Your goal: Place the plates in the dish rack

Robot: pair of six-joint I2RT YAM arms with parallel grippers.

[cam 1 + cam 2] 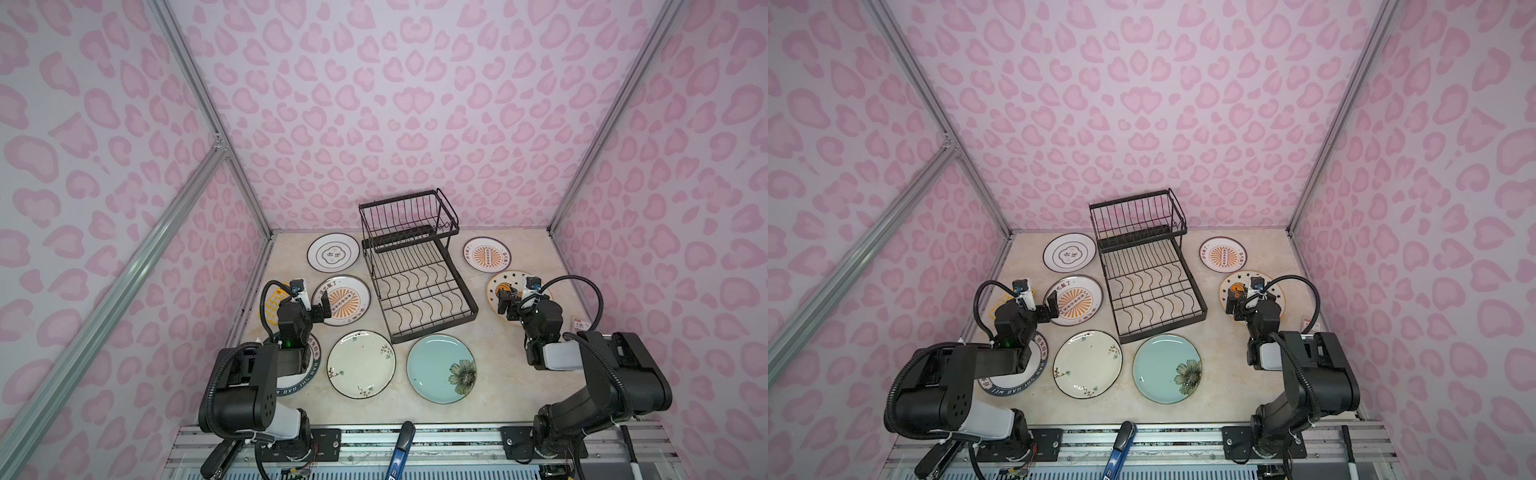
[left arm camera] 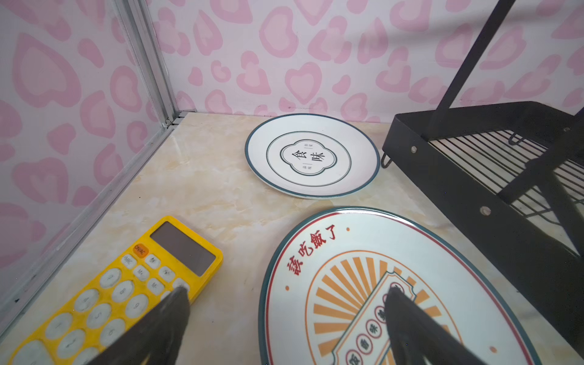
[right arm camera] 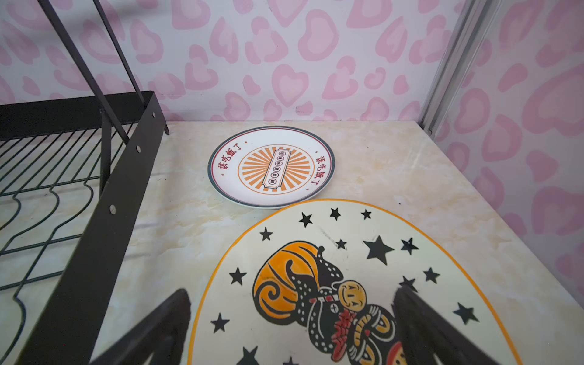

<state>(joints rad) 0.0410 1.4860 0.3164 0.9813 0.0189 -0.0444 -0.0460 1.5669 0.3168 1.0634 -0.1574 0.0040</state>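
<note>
The dish rack (image 1: pixel 419 286) stands mid-table toward the back wall, and all seven plates lie flat on the marbled tabletop (image 1: pixel 494 390) around it. Left of the rack are the white black-ringed plate (image 1: pixel 333 252), an orange sunburst plate (image 1: pixel 345 299) and the green-rimmed lettered plate (image 1: pixel 291 390), mostly hidden under the left arm. In front are the cream floral plate (image 1: pixel 360 364) and the pale blue flower plate (image 1: pixel 441 368). To the right are the second sunburst plate (image 1: pixel 486 254) and the starred yellow-rimmed plate (image 1: pixel 500 281). The left gripper (image 2: pixel 286 294) is spread wide and holds nothing, one finger over a yellow calculator (image 2: pixel 126 284), the other over the near sunburst plate. The right gripper (image 3: pixel 292 294) is likewise wide and empty above the starred plate's rack-side rim.
</note>
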